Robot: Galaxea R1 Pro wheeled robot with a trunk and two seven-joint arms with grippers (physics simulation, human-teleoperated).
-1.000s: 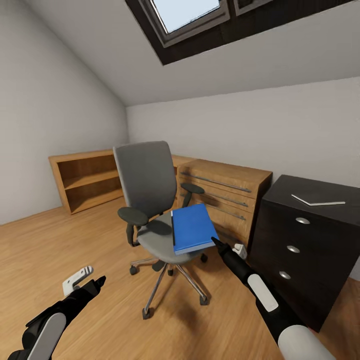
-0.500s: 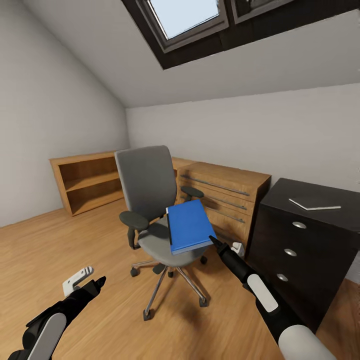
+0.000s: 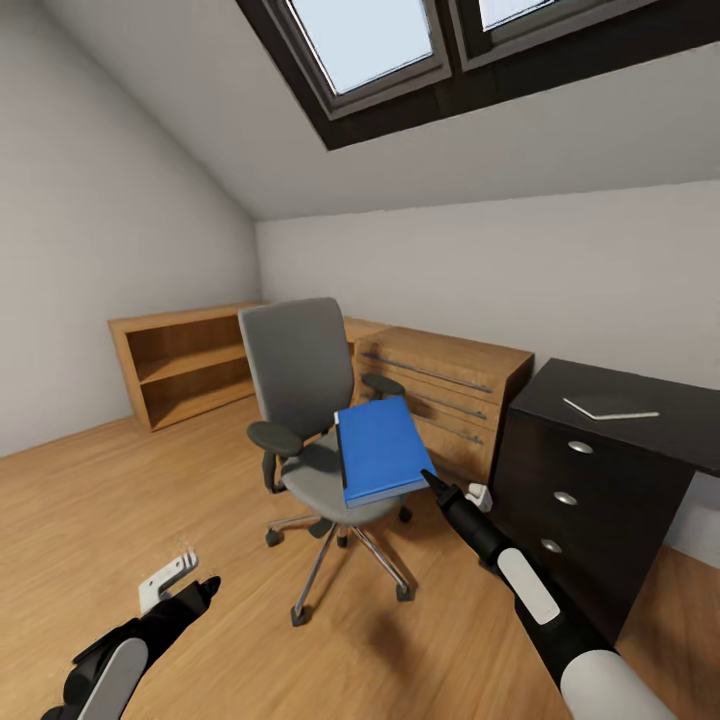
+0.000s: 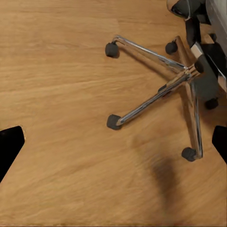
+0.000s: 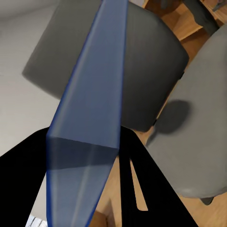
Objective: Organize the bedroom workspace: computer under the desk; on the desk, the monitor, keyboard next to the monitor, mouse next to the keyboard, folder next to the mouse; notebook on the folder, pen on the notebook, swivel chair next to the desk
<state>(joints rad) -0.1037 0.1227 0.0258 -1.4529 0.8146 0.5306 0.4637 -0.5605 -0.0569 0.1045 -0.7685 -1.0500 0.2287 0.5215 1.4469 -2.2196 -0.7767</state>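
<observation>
My right fingers [image 3: 433,483] are clamped on the folder's [image 3: 379,451] near corner, holding it tilted just above the chair [image 3: 310,400] seat. My left fingers [image 3: 205,587] hang spread apart, empty, over the floor beside the chair's chrome base. The notebook [image 3: 607,406] lies on the black counter [image 3: 600,470].

The desk [image 3: 640,400] runs off the right edge so you can't see most of it, and the folder [image 3: 378,450] hides a chunk of the swivel chair [image 3: 300,400] seat.
</observation>
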